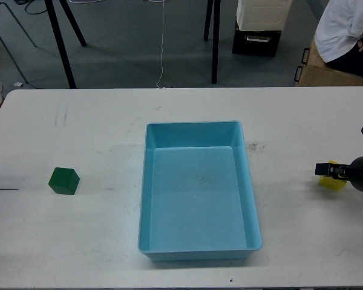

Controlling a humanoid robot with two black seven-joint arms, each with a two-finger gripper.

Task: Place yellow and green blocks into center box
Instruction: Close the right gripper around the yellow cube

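While bare, blue tray [196, 251] amid blocks

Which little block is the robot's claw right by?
The yellow block, at the right gripper on the table's right side. The green block sits alone, far left of the blue tray.

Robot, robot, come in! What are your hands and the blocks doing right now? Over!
Right end effector at yellow block, grip unclear. Left end effector out of view. Green block alone on table, left of blue box. Box empty, nothing in the way.
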